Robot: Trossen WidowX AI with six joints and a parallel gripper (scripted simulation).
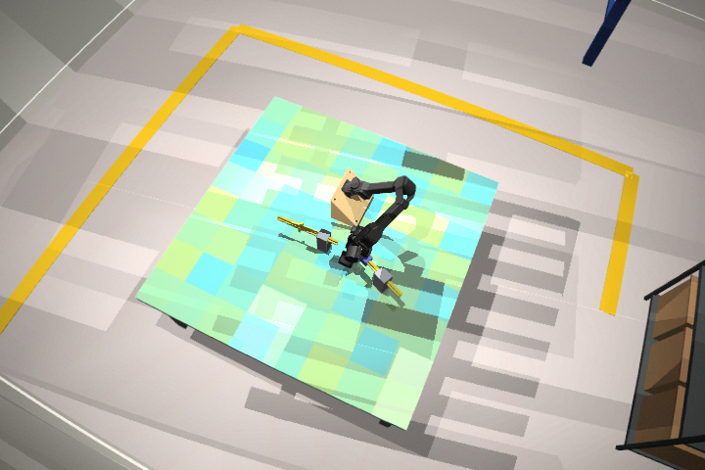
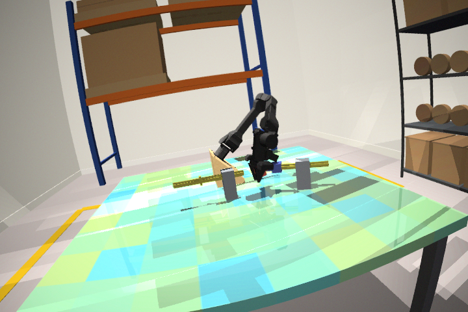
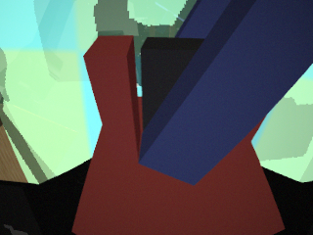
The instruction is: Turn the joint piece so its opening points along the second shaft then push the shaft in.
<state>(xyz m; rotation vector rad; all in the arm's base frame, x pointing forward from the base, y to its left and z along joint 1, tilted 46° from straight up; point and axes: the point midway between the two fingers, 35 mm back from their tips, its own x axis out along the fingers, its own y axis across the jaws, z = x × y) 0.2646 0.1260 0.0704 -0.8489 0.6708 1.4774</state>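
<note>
My gripper (image 1: 349,260) (image 2: 258,175) is shut on the red joint piece (image 2: 264,173) (image 3: 176,211), with a black finger on either side of it in the wrist view. Its forked end meets a black hinge block (image 3: 163,73) and the blue fork (image 1: 366,258) (image 2: 277,166) (image 3: 215,117), which crosses it diagonally. The blue fork sits on the first yellow shaft (image 1: 396,290) (image 2: 321,163), in its grey block (image 1: 383,278) (image 2: 303,176). The second yellow shaft (image 1: 289,221) (image 2: 184,182) passes through the other grey block (image 1: 324,241) (image 2: 229,187); its inner end stands apart from the gripper. The red piece's opening is hidden.
The arm's wooden base (image 1: 349,206) (image 2: 220,171) stands behind the blocks on the patterned table (image 1: 314,371) (image 2: 234,290). The arm reaches over from it. A small collar (image 1: 301,226) (image 2: 200,180) sits on the second shaft. Racks with boxes stand beyond the table.
</note>
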